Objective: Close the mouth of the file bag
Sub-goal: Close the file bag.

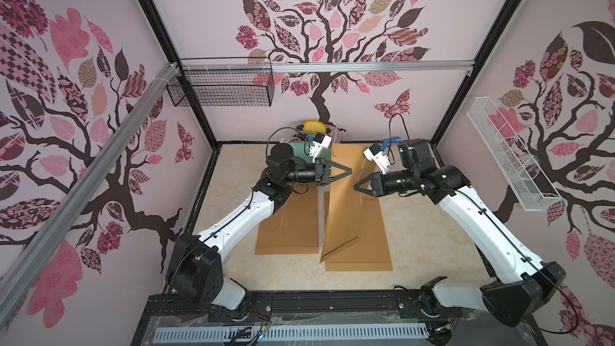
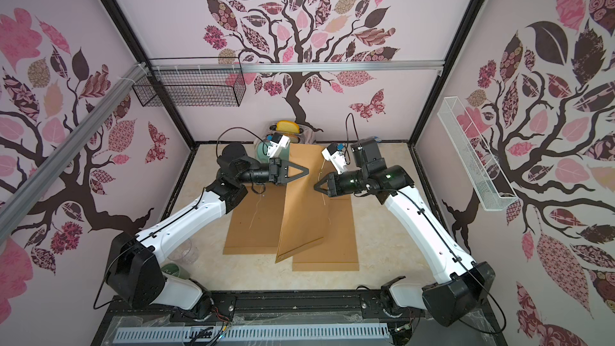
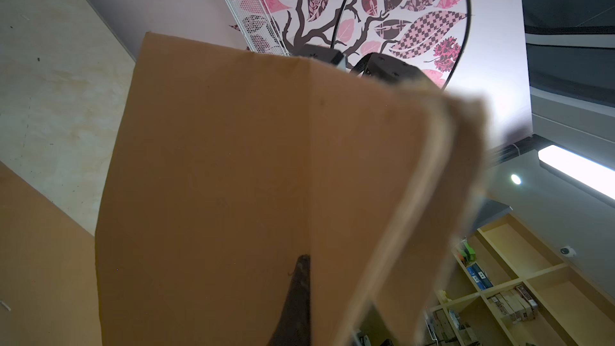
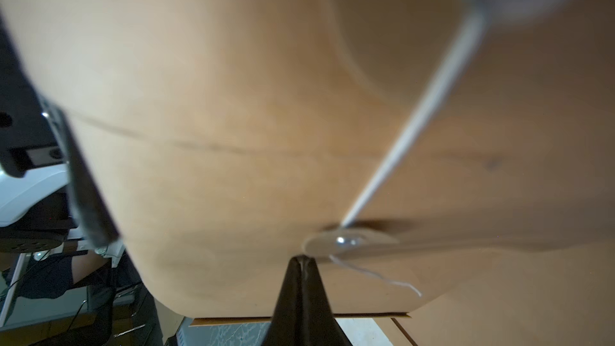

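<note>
In both top views the file bag (image 1: 342, 214) (image 2: 303, 214) stands tilted up at frame centre on the desk (image 1: 233, 178). The left gripper (image 1: 350, 170) is clenched on its upper edge. The right gripper (image 1: 355, 185), clenched, sits just beside its round string fastener (image 4: 349, 241).

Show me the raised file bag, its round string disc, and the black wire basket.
raised file bag (image 1: 344, 211), in a top view, middle of its upright brown panel.
string disc (image 4: 347, 241), right wrist view, its metal rivet centre.
black wire basket (image 1: 223, 89), in a top view, its front mesh wall.
</note>
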You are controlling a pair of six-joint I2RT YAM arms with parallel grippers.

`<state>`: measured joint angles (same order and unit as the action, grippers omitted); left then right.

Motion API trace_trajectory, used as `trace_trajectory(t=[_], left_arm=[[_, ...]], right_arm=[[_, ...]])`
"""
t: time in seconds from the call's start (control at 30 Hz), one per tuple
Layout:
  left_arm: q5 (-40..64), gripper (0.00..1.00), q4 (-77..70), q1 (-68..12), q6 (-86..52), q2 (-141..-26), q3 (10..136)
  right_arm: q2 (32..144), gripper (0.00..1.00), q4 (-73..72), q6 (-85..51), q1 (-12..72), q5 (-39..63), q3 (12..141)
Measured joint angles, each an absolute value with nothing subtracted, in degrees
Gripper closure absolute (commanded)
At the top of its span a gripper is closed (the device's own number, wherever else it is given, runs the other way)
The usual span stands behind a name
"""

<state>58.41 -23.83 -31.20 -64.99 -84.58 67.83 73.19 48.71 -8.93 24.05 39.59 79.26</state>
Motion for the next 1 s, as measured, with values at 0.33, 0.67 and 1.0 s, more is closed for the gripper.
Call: trace_trajectory(t=[0.33, 0.67, 1.0], left_arm=[[57.8, 1.0, -28.6, -31.3, -67.4, -84.6, 67.8], [58.0, 1.0, -31.0, -31.6, -67.8, -84.8, 67.8], [57.8, 1.0, -31.4, -34.2, -67.7, -85.5, 67.9]], right_arm=[[66.3, 1.0, 39.5, -13.0, 20.2, 36.9, 68.0], [40.2, 0.71, 24.2, -5.1, 18.3, 30.0, 50.6], [33.8, 0.61, 12.4, 7.8, 18.3, 26.2, 43.3]])
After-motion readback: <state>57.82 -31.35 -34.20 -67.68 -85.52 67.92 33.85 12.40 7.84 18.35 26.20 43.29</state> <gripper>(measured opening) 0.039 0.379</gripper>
